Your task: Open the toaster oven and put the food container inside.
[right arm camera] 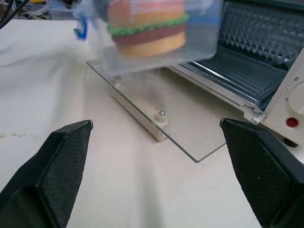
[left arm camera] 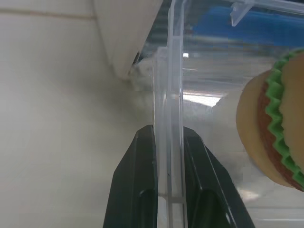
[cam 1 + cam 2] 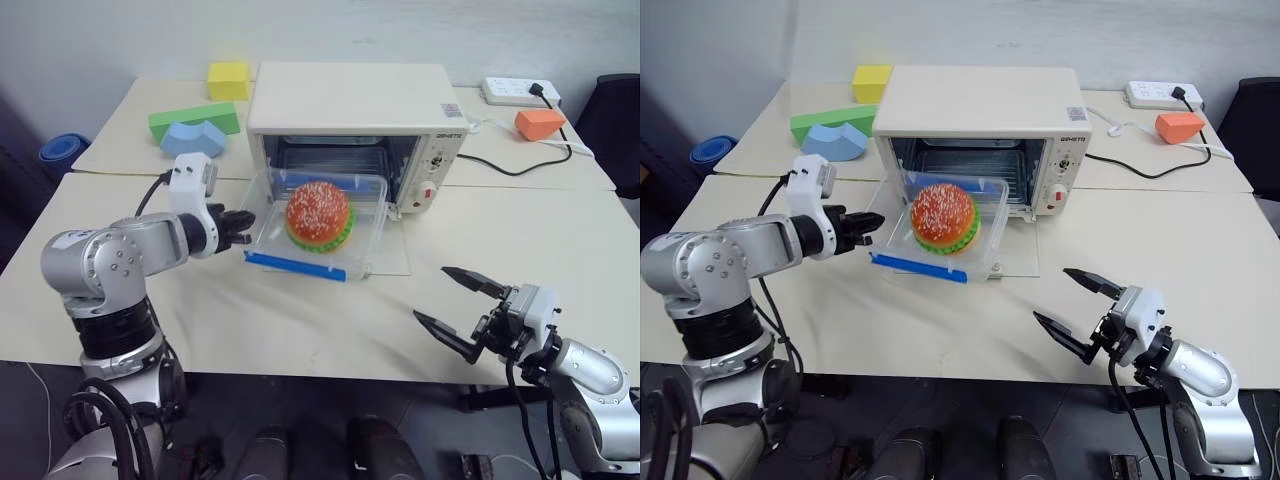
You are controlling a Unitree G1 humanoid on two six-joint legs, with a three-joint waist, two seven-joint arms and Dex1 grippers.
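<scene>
Right gripper (image 3: 462, 306) at 5 o'clock, jaws wide, empty, clear of door. Left gripper (image 3: 240, 226) pinches food container (image 3: 320, 225) wall, carrying it over lowered glass door toward toaster oven (image 3: 352, 125) at 12.

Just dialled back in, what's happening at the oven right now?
The toaster oven is already open, its glass door lying flat on the table. The left gripper is clamped on the side wall of the clear food container, the one with the toy burger inside, and holds it over the door right at the oven's mouth. It is not yet inside. The right gripper hangs open and empty above the table, off to the right of the door.
</scene>
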